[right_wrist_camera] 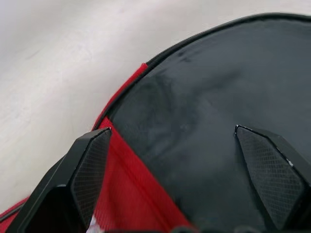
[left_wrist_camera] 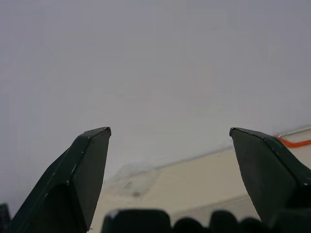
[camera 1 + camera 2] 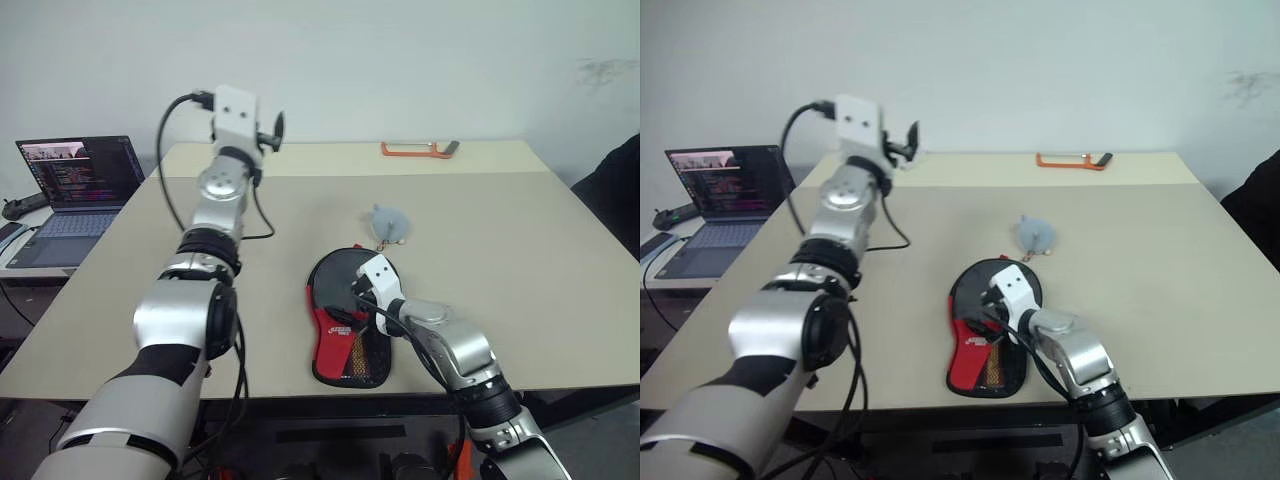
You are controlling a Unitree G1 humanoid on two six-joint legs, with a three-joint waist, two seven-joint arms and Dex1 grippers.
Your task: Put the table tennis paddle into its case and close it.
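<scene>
Apparently closed, the case lies under the right pincer.

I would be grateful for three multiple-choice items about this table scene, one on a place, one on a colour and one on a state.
1. Where does the case lie?
A. near the table's front edge
B. beside the laptop
C. at the table's far edge

2. What colour is the clamp-like tool at the far edge of the table?
A. blue
B. orange
C. green

3. How does the left gripper stand?
A. shut on the case
B. open, raised and holding nothing
C. shut on the small grey pouch

Answers:
1 A: it lies close to the front edge, under the right gripper.
2 B: its frame is orange.
3 B: its fingers stand wide apart before the wall.
</scene>
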